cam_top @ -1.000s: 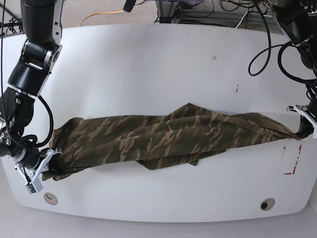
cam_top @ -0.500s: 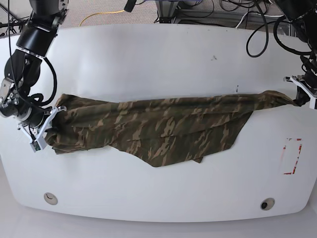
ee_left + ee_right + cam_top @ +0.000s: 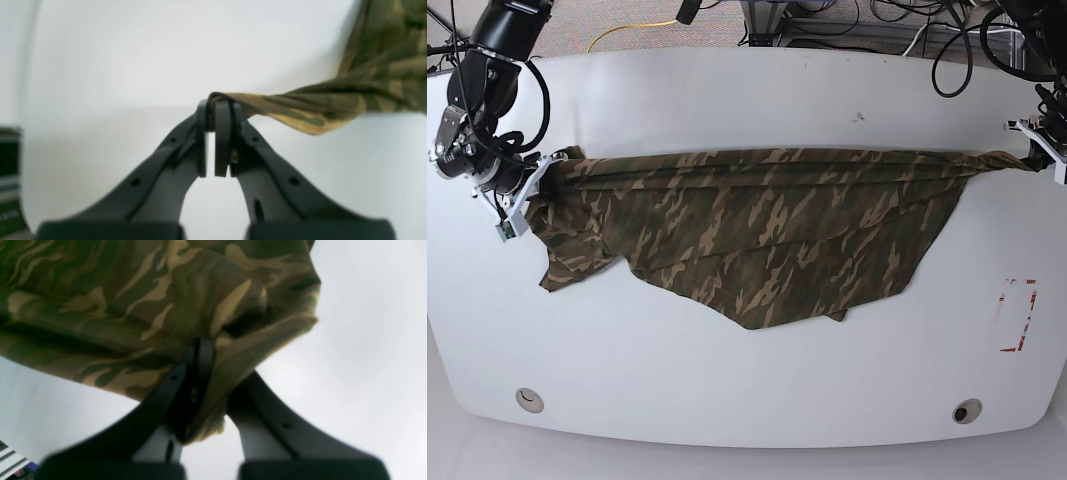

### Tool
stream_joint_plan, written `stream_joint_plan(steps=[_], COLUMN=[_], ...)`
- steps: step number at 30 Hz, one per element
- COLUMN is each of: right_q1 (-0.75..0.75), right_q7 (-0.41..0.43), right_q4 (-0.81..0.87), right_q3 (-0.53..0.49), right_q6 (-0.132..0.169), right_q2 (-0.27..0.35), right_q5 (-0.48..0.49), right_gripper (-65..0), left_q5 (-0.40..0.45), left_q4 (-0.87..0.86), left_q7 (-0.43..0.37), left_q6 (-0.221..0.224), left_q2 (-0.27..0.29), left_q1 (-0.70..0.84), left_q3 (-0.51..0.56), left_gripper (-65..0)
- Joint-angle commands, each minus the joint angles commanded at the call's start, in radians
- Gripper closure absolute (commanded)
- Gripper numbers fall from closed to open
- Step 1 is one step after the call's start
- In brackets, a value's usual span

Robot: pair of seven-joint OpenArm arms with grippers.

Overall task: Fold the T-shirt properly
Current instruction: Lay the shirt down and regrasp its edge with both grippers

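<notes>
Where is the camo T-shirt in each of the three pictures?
Base view: the T-shirt is stretched across the middle, between both grippers.
Left wrist view: upper right, one bunched end pinched by the left gripper.
Right wrist view: it fills the top, hanging over the right gripper.
Shared landmark: the white table behind the cloth.

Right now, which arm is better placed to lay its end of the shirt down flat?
Neither clearly. The left tool and right tool both clamp an end of the shirt, stretched taut between them. They probably have to lower together.

One T-shirt (image 3: 757, 225), two grippers
</notes>
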Motion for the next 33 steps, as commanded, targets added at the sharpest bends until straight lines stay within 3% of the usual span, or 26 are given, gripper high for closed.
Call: stream_joint_plan(steps=[12,16,17,19,22,28,33], right_q1=[-0.081,-0.075,-0.075,-0.074,-0.071,-0.052,-0.051], right_q7=[0.002,0.002,0.002,0.002,0.002,0.002,0.002], right_q4=[0.002,0.002,0.002,0.002,0.002,0.002,0.002], right_q3=[0.018,0.017,0.015,0.015,0.014,0.014,0.014], right_q6=[0.000,0.000,0.000,0.000,0.000,0.000,0.000], right_q2=[-0.023,-0.032,-0.035,-0.037,-0.038,-0.066,-0.066], right_q5=[0.000,0.000,0.000,0.000,0.000,0.000,0.000], right_gripper=[0.0,0.0,0.0,0.0,0.0,0.0,0.0], left_q5=[-0.003,-0.017,-0.035,-0.069,-0.120,-0.253,-0.411], left_q4=[-0.043,-0.017,-0.014,-0.014,-0.014,-0.012,0.098], left_q7=[0.002,0.012,0.035,0.089,0.141,0.190,0.331], left_q6=[0.000,0.000,0.000,0.000,0.000,0.000,0.000], left_q2=[-0.020,-0.020,-0.020,-0.023,-0.055,-0.061,-0.089], left_q1=[0.072,0.084,0.084,0.086,0.086,0.081,0.080], left_q3=[-0.011,-0.011,-0.011,-0.011,-0.003,-0.003,0.002], left_gripper=[-1.7,-19.0,-26.5,-35.1,-34.9,-34.4,-34.4])
